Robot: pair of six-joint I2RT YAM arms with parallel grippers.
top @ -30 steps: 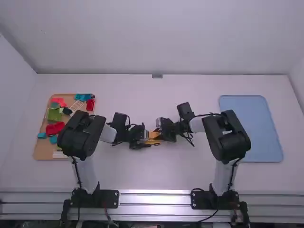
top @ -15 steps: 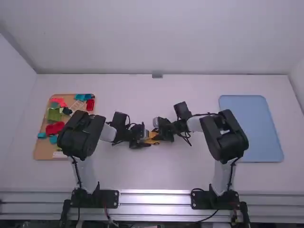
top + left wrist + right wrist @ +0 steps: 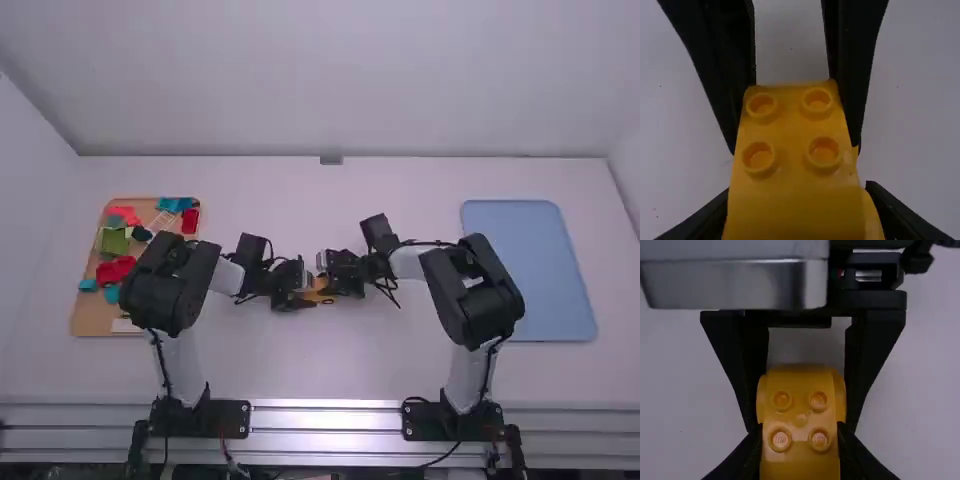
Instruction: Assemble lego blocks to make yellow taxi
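Observation:
Near the table's middle, the left gripper (image 3: 302, 296) and the right gripper (image 3: 338, 278) face each other at a yellow lego piece (image 3: 318, 292). In the left wrist view the left gripper (image 3: 799, 207) is shut on this yellow piece (image 3: 795, 175), whose four studs face the camera; the right gripper's black fingers flank its far part. From the right wrist view, the right gripper (image 3: 800, 440) is closed on the studded part of the yellow piece (image 3: 801, 415), and the left gripper's fingers stand along the rounded part behind. Whether it is one block or two joined, I cannot tell.
An orange-brown tray (image 3: 88, 318) at the far left holds several loose blocks, among them a red one (image 3: 115, 270), a green one (image 3: 114, 241) and a white lattice piece (image 3: 160, 222). On the right lies a light blue tray (image 3: 530, 270).
The right gripper has shifted a little to the left, closer to the left gripper, and its arm has followed slightly. My left arm has hardly moved.

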